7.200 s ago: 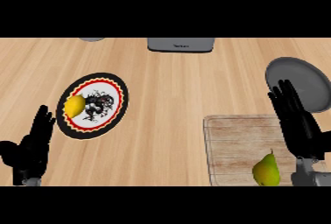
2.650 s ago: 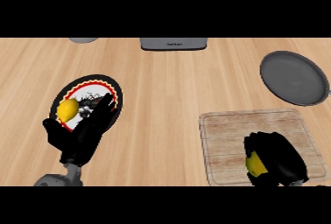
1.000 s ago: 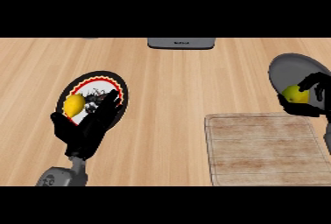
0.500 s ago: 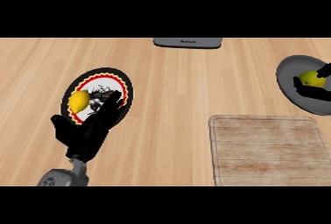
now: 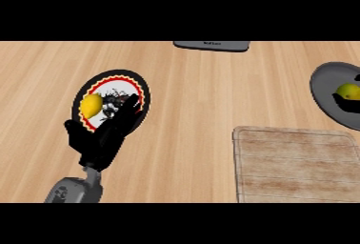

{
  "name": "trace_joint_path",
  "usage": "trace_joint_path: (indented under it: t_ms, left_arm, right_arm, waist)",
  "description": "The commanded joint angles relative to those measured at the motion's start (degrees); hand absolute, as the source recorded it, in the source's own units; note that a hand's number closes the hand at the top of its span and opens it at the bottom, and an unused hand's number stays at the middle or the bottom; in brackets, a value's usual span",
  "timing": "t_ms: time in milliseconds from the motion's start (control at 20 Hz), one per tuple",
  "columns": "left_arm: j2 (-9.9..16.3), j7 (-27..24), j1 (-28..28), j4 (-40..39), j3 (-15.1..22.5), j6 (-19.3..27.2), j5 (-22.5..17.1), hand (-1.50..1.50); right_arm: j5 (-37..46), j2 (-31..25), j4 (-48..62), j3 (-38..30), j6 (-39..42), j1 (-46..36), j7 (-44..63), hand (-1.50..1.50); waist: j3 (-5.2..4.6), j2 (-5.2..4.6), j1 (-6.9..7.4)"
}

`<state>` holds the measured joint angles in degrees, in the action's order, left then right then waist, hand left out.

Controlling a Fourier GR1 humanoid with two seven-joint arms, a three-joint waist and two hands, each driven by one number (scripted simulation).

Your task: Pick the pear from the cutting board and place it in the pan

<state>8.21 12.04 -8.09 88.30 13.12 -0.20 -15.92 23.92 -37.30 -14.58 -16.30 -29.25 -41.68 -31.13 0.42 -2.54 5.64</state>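
Now the right hand [image 5: 352,96] curls around the pear [image 5: 347,90] over the pan [image 5: 327,90]; left hand [image 5: 105,136] open.

The counter [image 5: 211,86] looks like light wood with fine straight grain and a smooth, matt face. The cutting board [image 5: 299,164] is paler, greyer wood, its planks streaked and weathered, rougher in look than the counter. The pan [image 5: 327,93] reads as dark grey metal, dull with a soft sheen along the rim. The pear [image 5: 349,90] has a smooth yellow-green skin with a slight gloss. The plate [image 5: 141,90] looks like glazed ceramic, black-rimmed with red and yellow trim, smooth. The yellow fruit [image 5: 91,105] on it is smooth-skinned. The left hand [image 5: 102,140] is matt black; its forearm [image 5: 70,190] is grey, hard-looking and smooth.
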Motion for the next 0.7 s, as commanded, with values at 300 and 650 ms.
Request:
trace_joint_path:
  t_ms: [300,650]
  left_arm:
    - [-0.2,-0.3,-0.3,-0.3,0.0,-0.7,0.0,0.00]
    - [-0.3,-0.4,0.8,0.5,-0.5,-0.1,-0.2,0.00]
  right_arm:
    - [-1.9,-0.9,5.6,-2.1,11.7,-3.6,-1.8,-1.50]
    - [-12.6,-0.7,5.9,-12.4,20.5,-3.8,-6.9,-1.50]
  waist:
    - [0.28,0.01,-0.01]
    - [0.38,0.08,-0.53]
